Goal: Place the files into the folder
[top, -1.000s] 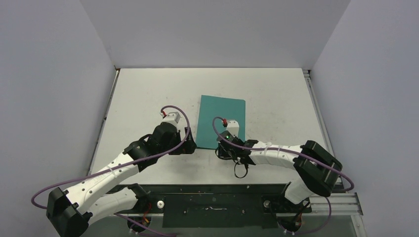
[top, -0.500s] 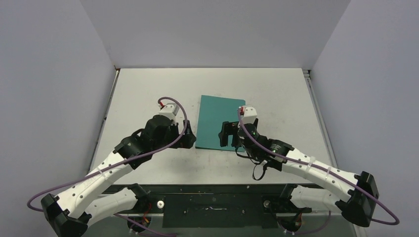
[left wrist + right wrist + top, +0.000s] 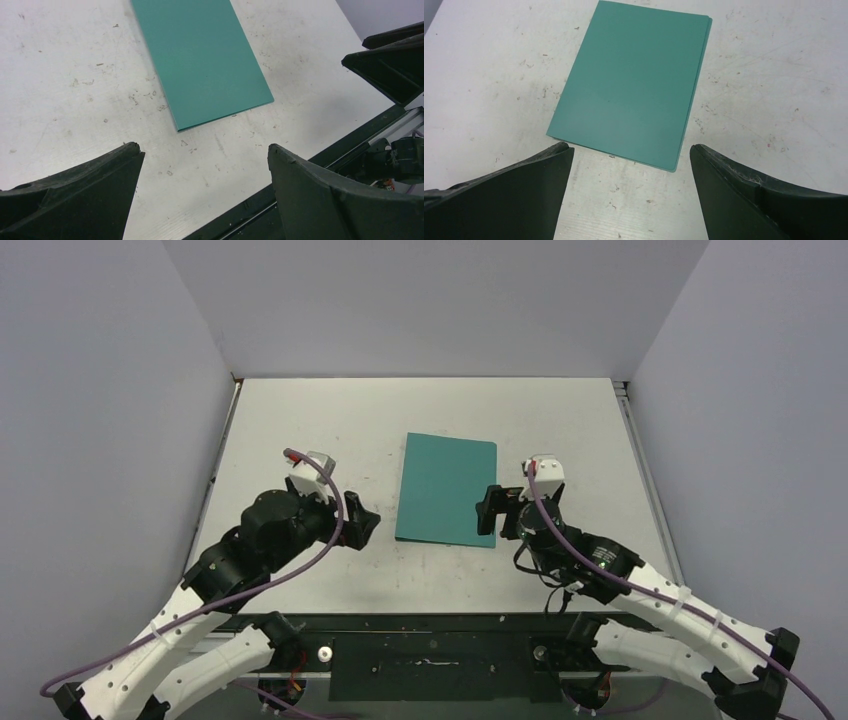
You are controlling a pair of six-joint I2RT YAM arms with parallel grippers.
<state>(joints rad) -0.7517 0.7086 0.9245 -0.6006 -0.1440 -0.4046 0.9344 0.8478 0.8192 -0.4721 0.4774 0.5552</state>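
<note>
White table, folder lying closed at its middle.
Its cover hides whatever is inside; left gripper and right gripper flank its near corners, jaws spread wide, holding nothing.

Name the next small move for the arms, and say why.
Probably pull both arms back toward their bases. The folder lies shut and flat on the table, no white sheets show anywhere outside it, and the left gripper and right gripper are open, empty and not touching it, so nothing seems left to place.
</note>
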